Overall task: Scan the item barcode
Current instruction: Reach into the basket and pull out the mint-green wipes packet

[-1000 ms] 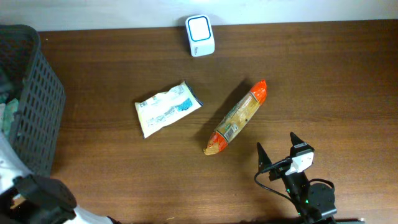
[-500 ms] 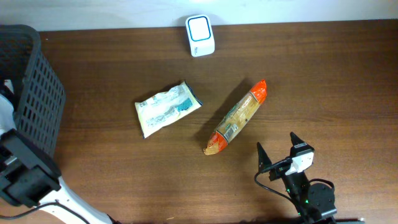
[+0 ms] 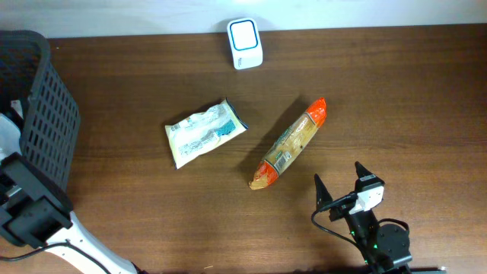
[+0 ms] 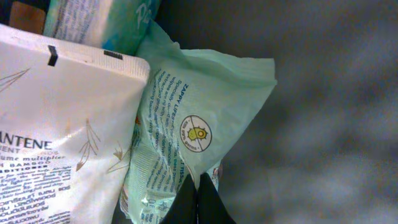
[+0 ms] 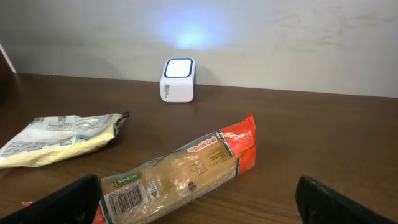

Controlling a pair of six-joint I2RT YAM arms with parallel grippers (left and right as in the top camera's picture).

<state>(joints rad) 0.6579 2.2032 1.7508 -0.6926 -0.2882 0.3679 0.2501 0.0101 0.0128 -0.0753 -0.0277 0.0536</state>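
The left gripper [image 4: 199, 194] has its jaws shut tight, with the two tips pressed together. The tips sit on the bottom edge of a green packet [image 4: 186, 118] and look to pinch the thin wrapper there. The green packet lies down in the dark basket [image 3: 47, 114], at the left end of the table [image 3: 411, 99]. A big white pack [image 4: 56, 137] with leaves and black writing lies just beside the green packet and covers its left edge. A blue-green pack [image 4: 106, 18] peeks out above them both.

The right gripper [image 3: 338, 175] has its jaws open as wide as they go, and nothing is between them. It hangs well above the near edge of the table. In front of it lies a long pasta bag [image 3: 291, 144] with orange ends, and its barcode faces the right wrist camera. A white and yellow bag [image 3: 204, 132] lies near it, to the left. The small white scanner [image 3: 244, 43] stands at the far edge of the table, well apart from the basket.
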